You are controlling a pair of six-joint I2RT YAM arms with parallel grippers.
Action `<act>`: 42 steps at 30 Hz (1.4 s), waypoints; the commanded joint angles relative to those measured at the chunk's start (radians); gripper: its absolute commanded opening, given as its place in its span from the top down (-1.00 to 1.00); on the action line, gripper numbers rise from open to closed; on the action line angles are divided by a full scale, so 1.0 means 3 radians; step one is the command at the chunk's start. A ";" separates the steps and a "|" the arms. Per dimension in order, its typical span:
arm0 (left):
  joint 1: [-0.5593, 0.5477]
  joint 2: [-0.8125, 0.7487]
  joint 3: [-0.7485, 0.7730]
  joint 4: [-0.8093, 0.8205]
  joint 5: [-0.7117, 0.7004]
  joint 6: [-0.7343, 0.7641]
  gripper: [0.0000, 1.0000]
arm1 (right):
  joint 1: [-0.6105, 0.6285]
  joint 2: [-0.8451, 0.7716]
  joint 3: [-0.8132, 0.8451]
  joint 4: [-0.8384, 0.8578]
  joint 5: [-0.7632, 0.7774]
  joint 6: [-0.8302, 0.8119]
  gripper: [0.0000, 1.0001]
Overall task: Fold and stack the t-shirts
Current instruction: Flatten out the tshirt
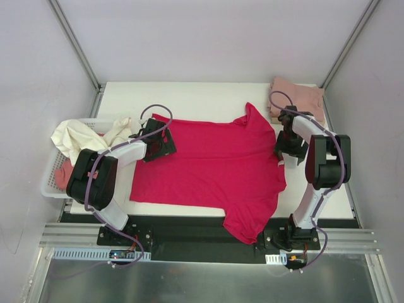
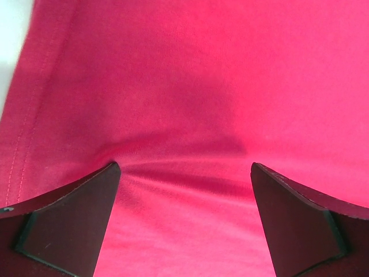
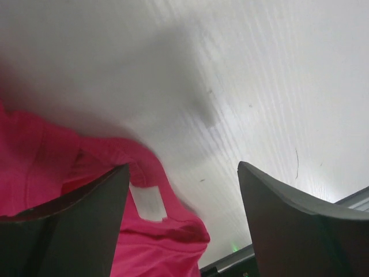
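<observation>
Crimson t-shirt (image 1: 208, 161) lay flat on my desk (image 1: 208, 95), long axis running left to right, collar toward the right and hem toward the left. I saw the left jaws spread wide, tips pressing into the cloth near the hem; the right jaws gaped wide over the collar label (image 3: 147, 203), gripping nothing.

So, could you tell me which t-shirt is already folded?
The dusty pink t-shirt at the far right corner; the red t-shirt lies spread flat.

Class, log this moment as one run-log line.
red shirt spread on table | left end effector open near hem | right end effector open at collar
</observation>
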 commanded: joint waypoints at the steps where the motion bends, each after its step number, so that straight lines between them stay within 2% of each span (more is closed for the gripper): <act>1: 0.0082 0.0044 -0.0140 -0.0260 0.0145 0.0115 -0.99 | 0.0008 -0.0455 -0.0096 0.0220 -0.0634 -0.0240 -0.63; 4: 0.0077 0.0023 -0.0140 -0.0260 0.0176 0.0146 -0.98 | -0.0018 -0.0532 -0.0015 0.0323 -0.0932 -0.0292 -0.64; 7: 0.0077 -0.0008 -0.0160 -0.0260 0.0171 0.0161 -0.99 | -0.0048 -0.0451 0.0200 0.0329 -0.0923 -0.0271 -0.60; 10: 0.0082 -0.0023 -0.0165 -0.0260 0.0196 0.0172 -0.99 | -0.0079 -0.0226 0.0506 0.0313 -0.1075 -0.0327 -0.40; 11: 0.0077 -0.0023 -0.0160 -0.0260 0.0201 0.0166 -0.99 | -0.0079 -0.0073 0.0603 0.0303 -0.1091 -0.0333 -0.25; 14: 0.0077 -0.0018 -0.0150 -0.0260 0.0206 0.0177 -0.98 | -0.0079 0.0233 0.0941 0.0196 -0.1091 -0.0374 0.01; 21: 0.0077 -0.0013 -0.0145 -0.0260 0.0217 0.0192 -0.98 | -0.0074 0.0583 0.1146 0.0104 -0.1228 -0.0420 0.14; 24: 0.0077 0.0003 -0.0134 -0.0260 0.0222 0.0192 -0.99 | -0.0074 0.0634 0.1136 0.0109 -0.1194 -0.0399 0.53; 25: 0.0077 0.0003 -0.0134 -0.0260 0.0232 0.0192 -0.98 | -0.0074 0.0629 0.1141 0.0104 -0.1173 -0.0394 0.75; 27: 0.0077 -0.0003 -0.0134 -0.0265 0.0217 0.0192 -0.99 | -0.0059 0.0588 0.1126 0.0139 -0.1173 -0.0394 0.88; 28: 0.0077 -0.0003 -0.0140 -0.0260 0.0217 0.0197 -0.98 | -0.0018 0.0517 0.1116 0.0150 -0.0991 -0.0404 0.96; 32: 0.0077 0.0003 -0.0140 -0.0260 0.0217 0.0187 -0.99 | 0.0247 0.0358 0.1202 0.0063 -0.0398 -0.0425 0.99; 36: 0.0077 0.0018 -0.0134 -0.0260 0.0212 0.0177 -0.99 | 0.0803 0.0378 0.1289 -0.0335 0.0425 -0.0139 0.96; 39: 0.0077 0.0059 -0.0119 -0.0260 0.0222 0.0182 -0.98 | 0.1207 0.0566 0.1371 -0.0662 0.0753 0.0295 0.89; 42: 0.0077 0.0094 -0.0109 -0.0260 0.0232 0.0187 -0.99 | 0.1576 0.0761 0.1453 -0.0827 0.0816 0.0653 0.79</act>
